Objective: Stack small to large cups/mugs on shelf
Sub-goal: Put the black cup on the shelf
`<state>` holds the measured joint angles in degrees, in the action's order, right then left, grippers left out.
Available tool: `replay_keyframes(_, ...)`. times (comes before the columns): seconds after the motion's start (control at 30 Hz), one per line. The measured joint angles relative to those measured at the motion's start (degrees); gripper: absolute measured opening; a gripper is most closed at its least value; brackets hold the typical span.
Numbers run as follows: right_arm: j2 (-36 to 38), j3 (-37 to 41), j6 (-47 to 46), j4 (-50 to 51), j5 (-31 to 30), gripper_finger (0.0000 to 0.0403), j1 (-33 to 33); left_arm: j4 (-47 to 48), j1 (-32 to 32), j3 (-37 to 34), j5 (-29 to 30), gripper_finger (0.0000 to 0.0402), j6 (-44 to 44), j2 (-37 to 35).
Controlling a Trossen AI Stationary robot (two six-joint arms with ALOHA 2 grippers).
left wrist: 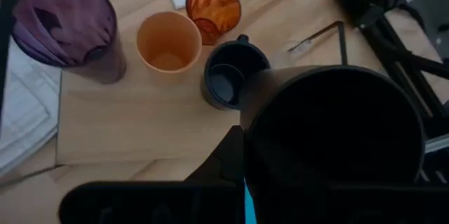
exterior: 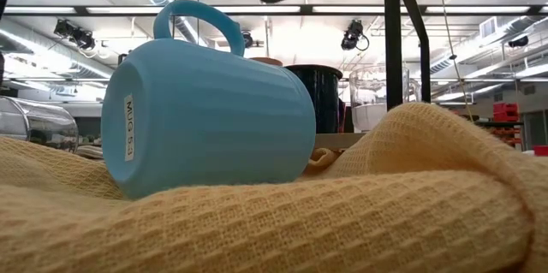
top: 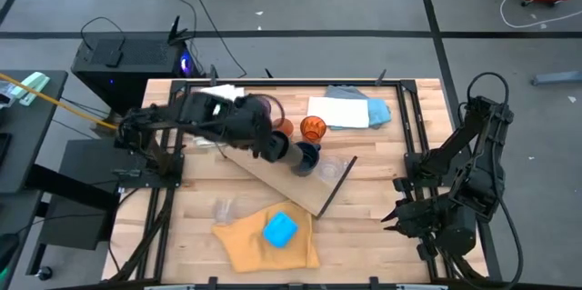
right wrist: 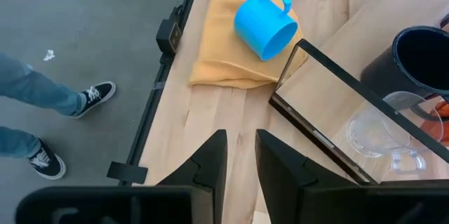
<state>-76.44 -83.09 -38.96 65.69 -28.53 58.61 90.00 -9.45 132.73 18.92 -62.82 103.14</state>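
- My left gripper (top: 275, 147) fingers are clamped on the black cup (left wrist: 337, 140) above the shelf (top: 273, 170).
- My right gripper (right wrist: 242, 155) waits at the surface (top: 364, 217) edge, fingers slightly apart, empty.
- I see the bright blue mug (top: 280, 230) on its side on yellow cloth (top: 245, 240).

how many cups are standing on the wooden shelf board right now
5: purple tumbler, light orange cup, amber ribbed cup, navy mug and clear mug on the shelf; the left gripper's black cup blocks part.

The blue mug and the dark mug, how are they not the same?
The blue mug lies on its side; the dark mug stands upright. The blue mug rests on a yellow cloth; the dark mug stands on the wooden board. The blue mug is bright; the dark mug is almost black. Both have a handle.
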Motion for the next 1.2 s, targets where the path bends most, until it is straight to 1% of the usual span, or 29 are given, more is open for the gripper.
replay_keyframes(0.13, 0.0, 0.0, -0.3, 0.0, 0.0, 0.0082, 0.0, 0.0, 2.3, 0.0, -7.0, 0.0009, 3.3, 0.0)
replay_keyframes(0.2, 0.0, 0.0, -0.3, 0.0, 0.0, 0.0082, 0.0, 0.0, 2.1, 0.0, -8.3, 0.0009, 3.8, 0.3)
replay_keyframes(0.3, 0.0, 0.0, -0.3, 0.0, 0.0, 0.0082, 0.0, 0.0, 2.0, 0.0, -8.3, 0.0009, 5.7, 0.5)
replay_keyframes(0.33, 0.0, 0.0, -0.3, 0.0, 0.0, 0.0082, 0.0, 0.0, 2.1, 0.0, -7.6, 0.0009, 6.2, 0.2)
replay_keyframes(0.47, 0.0, 0.0, -0.1, 0.2, 0.0, 0.0082, 0.0, 0.0, 2.6, 0.0, -1.8, 0.0009, 6.3, -3.5)
replay_keyframes(0.57, 0.0, 0.0, -0.1, 0.3, -0.2, 0.0082, 0.0, -0.3, 1.6, 0.0, 7.3, 0.0009, 6.2, -7.0)
replay_keyframes(0.6, 0.0, 0.0, 0.0, 0.3, -0.5, 0.0082, -0.1, -1.4, 0.6, 0.0, 12.1, 0.0009, 6.4, -8.2)
replay_keyframes(0.63, 0.0, 0.0, 0.0, 0.4, -1.2, 0.0082, -0.2, -3.4, -0.9, 0.0, 18.4, 0.0009, 6.3, -9.2)
replay_keyframes(0.7, 0.0, 0.0, 0.2, 0.3, -2.6, 0.0082, -0.5, -9.1, -4.0, 0.0, 30.7, 0.0009, 7.4, -10.8)
replay_keyframes(0.73, 0.0, 0.0, 0.4, 0.4, -3.3, 0.0082, -0.8, -12.3, -5.5, 0.0, 35.5, 0.0009, 8.4, -11.3)
replay_keyframes(0.77, 0.0, 0.0, 0.7, 0.3, -3.8, 0.0082, -1.2, -15.8, -6.5, 0.1, 38.4, 0.0009, 10.6, -11.5)
replay_keyframes(0.8, 0.0, 0.0, 1.1, 0.3, -4.0, 0.0082, -1.7, -19.7, -7.0, 0.1, 39.4, 0.0009, 13.8, -11.6)
replay_keyframes(0.83, 0.0, 0.0, 1.4, 0.3, -4.1, 0.0082, -2.3, -23.4, -7.3, 0.1, 39.0, 0.0009, 17.2, -11.6)
replay_keyframes(0.9, 0.0, 0.0, 2.0, 0.3, -4.1, 0.0082, -3.4, -30.5, -7.9, 0.1, 35.8, 0.0009, 23.1, -11.0)
replay_keyframes(1.0, 0.0, 0.0, 3.0, 0.4, -4.1, 0.0082, -5.0, -42.8, -8.0, 0.0, 28.1, 0.0009, 32.1, -9.1)
replay_keyframes(1.1, 0.0, 0.0, 3.0, 0.4, -4.1, 0.0082, -6.4, -57.2, -8.0, 0.0, 19.0, 0.0009, 41.4, -7.1)
replay_keyframes(1.2, 0.0, 0.0, 3.0, 0.5, -4.0, 0.0082, -7.1, -74.7, -8.0, 0.0, 10.9, 0.0009, 49.5, -4.6)
